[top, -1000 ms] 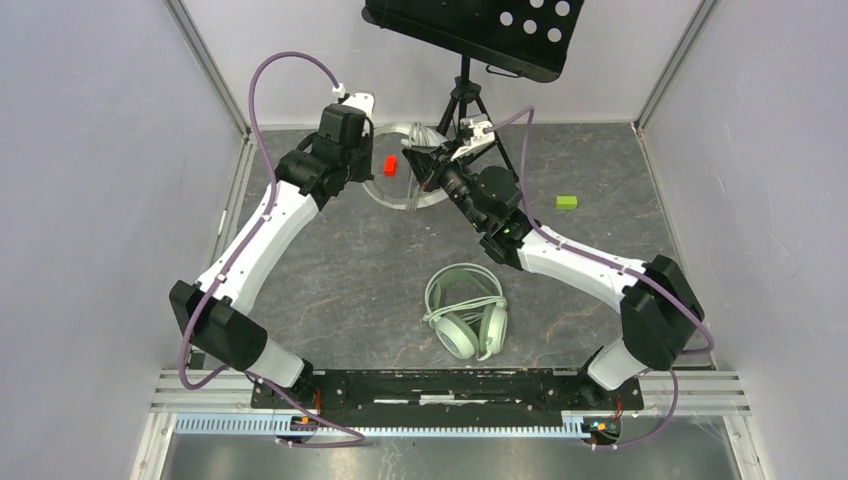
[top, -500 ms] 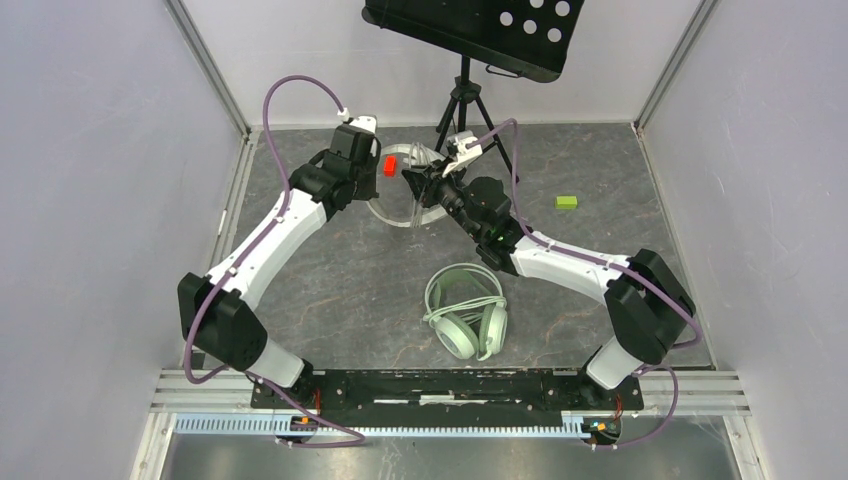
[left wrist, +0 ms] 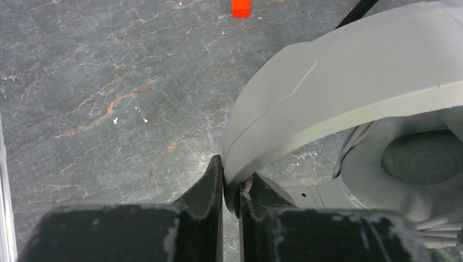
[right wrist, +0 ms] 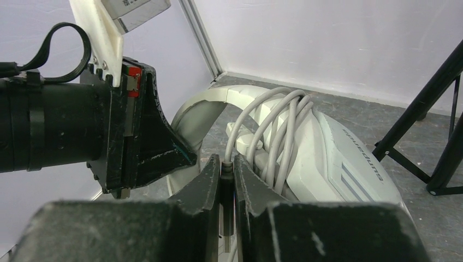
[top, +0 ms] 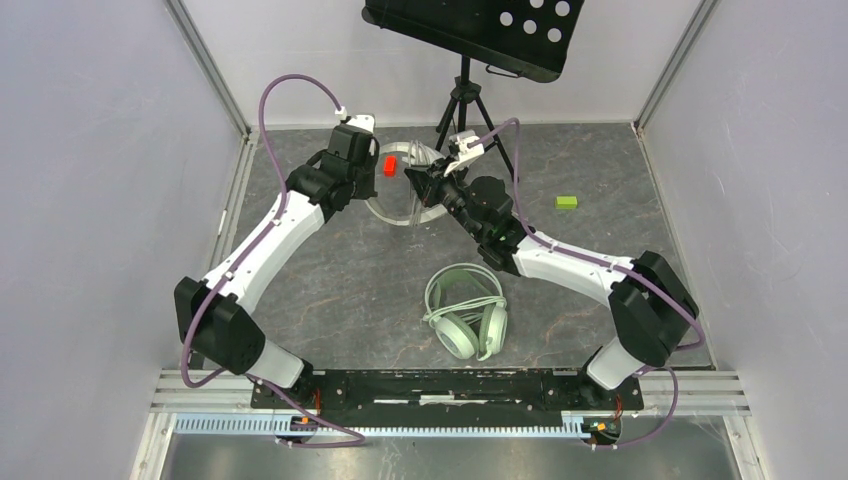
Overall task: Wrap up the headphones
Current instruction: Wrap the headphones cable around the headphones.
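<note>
The white-grey headphones are held up at the back of the table between both arms. My left gripper is shut on their headband, close to one round cushion. The pale cable is looped several times around the headset beside the chevron-marked earcup. My right gripper is shut on the cable's dark plug end. In the top view the left gripper and right gripper sit close together. The mint-green headphones lie on the table nearer the arm bases, untouched.
A small red block lies beside the left gripper, and a green block lies at the right. A black tripod carrying a perforated black plate stands at the back. Walls close in both sides.
Over the last second the left gripper came nearer and lower with the headband. The right gripper moved nearer and lower too with the cable end. Little has changed in the last half second.
</note>
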Action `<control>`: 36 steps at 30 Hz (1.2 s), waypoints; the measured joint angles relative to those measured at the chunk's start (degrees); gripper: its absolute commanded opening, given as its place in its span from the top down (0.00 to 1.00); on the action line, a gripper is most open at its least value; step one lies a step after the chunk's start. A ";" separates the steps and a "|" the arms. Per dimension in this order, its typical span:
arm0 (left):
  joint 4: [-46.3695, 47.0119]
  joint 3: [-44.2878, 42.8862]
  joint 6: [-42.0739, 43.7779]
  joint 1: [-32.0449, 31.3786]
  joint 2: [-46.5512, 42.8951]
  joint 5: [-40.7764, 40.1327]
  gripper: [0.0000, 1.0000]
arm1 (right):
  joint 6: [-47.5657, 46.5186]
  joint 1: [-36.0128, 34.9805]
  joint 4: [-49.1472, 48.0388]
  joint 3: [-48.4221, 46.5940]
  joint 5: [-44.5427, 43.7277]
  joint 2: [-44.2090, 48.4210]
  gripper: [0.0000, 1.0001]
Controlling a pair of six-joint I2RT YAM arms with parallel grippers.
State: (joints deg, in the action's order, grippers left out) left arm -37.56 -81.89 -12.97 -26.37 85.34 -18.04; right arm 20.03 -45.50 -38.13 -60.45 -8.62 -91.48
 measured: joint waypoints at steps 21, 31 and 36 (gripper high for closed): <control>-1.07 -0.87 0.22 -0.37 -0.68 -1.51 0.98 | -5.14 0.00 5.77 -1.07 2.49 2.84 1.00; -1.60 -2.12 0.22 -0.70 -0.68 -1.53 0.98 | -4.20 0.00 6.08 0.33 1.86 6.05 1.00; -1.90 -2.16 0.20 -0.72 -0.68 -1.81 0.98 | -3.06 0.11 5.35 1.77 0.96 7.72 0.98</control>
State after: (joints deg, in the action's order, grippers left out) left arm -39.46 -84.05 -12.78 -27.09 84.66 -19.86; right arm 16.97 -45.39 -32.77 -58.67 -7.66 -83.77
